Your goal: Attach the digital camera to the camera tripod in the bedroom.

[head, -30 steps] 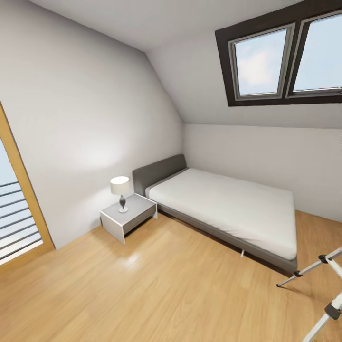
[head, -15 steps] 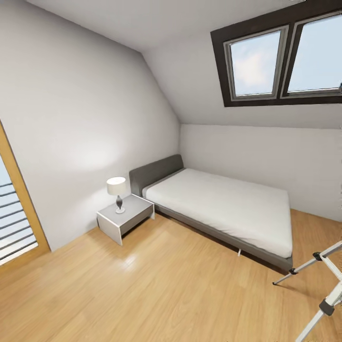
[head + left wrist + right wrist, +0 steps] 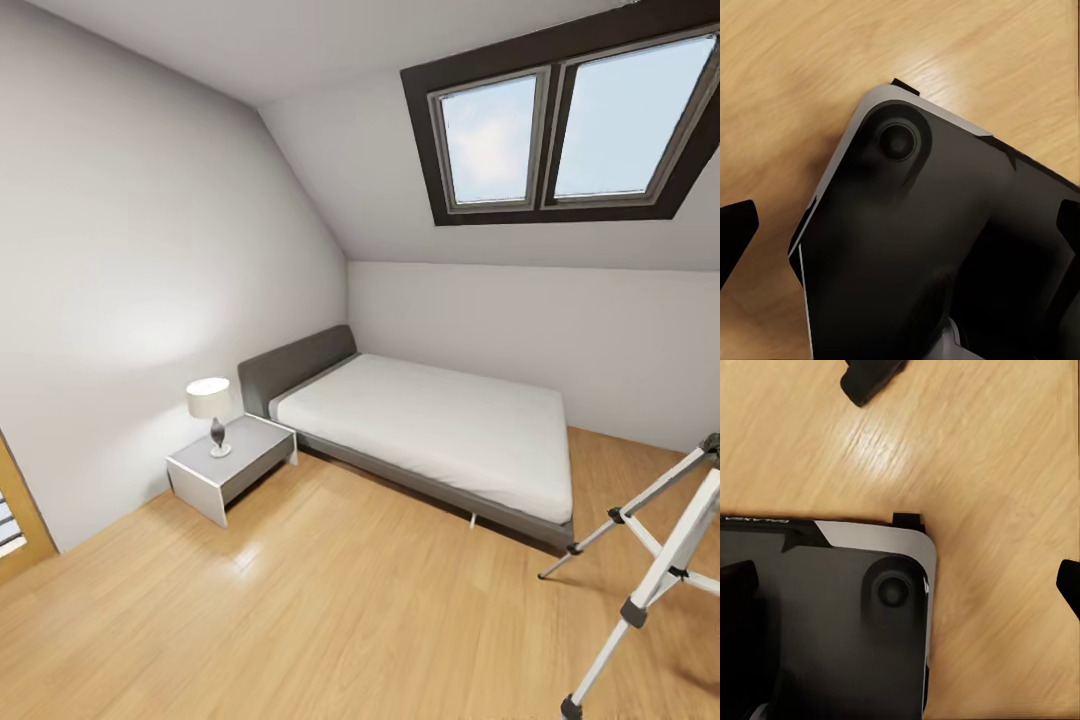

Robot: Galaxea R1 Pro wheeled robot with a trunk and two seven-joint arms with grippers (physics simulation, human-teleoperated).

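Below the left gripper (image 3: 896,225) is the dark corner of the robot base (image 3: 907,247) over the wood floor (image 3: 795,67); its fingertips (image 3: 736,229) stand wide apart at the edges of the left wrist view, with nothing between them. The right gripper (image 3: 907,577) hangs the same way over the base, and its fingertips (image 3: 1068,583) are also well apart and empty. Just ahead of both grippers and to the right, the camera tripod (image 3: 655,560) stands on the floor with silver legs spread. Beyond it is the white bed (image 3: 430,425), and further left the nightstand (image 3: 228,462) with a small lamp (image 3: 210,410). A skylight (image 3: 570,120) sits in the sloped ceiling of the bedroom (image 3: 150,250).
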